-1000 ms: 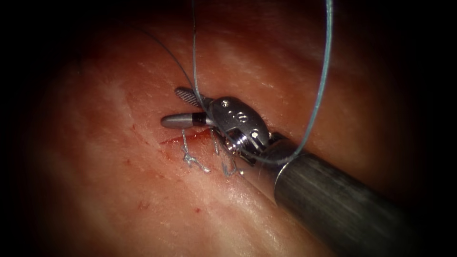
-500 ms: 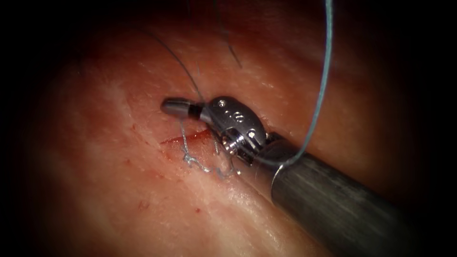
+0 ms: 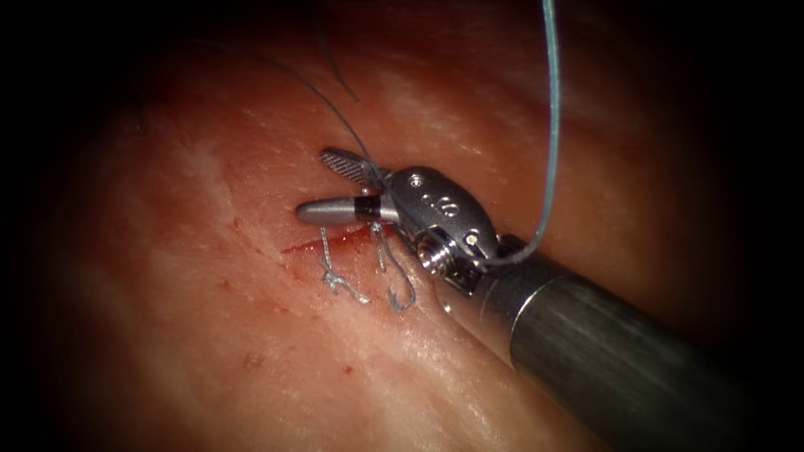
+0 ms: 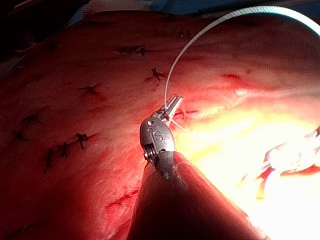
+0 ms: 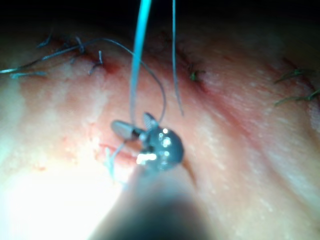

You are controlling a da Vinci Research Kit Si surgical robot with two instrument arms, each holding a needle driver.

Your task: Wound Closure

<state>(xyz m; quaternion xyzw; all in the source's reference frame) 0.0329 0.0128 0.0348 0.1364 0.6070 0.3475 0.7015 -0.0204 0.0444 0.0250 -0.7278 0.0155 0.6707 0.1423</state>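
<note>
My right tool (image 3: 312,182) comes in from the right and hovers just above the short red cut (image 3: 322,243) in the tissue (image 3: 209,335). Its jaws stand open and hold nothing. A thin dark strand (image 3: 327,105) runs from the top left down into the jaws' hinge. A loose dark thread end (image 3: 335,71) hangs above. The light blue thread (image 3: 553,125) arcs from in front of the tool's wrist up out of the top. The same tool (image 5: 131,121) appears in the right wrist view, and it seems to be the tool (image 4: 173,102) by the cut in the left wrist view.
Two tied stitches with short pale tails lie across the cut, one knot (image 3: 335,280) on the left and one (image 3: 402,297) nearer the tool. Several older dark stitches (image 4: 87,90) dot the tissue farther away.
The right tool's jaws, open around a thread a second ago, shut on it; the strand parted and its end sprang upward. The jaws have opened again and the tool shifted slightly right.
</note>
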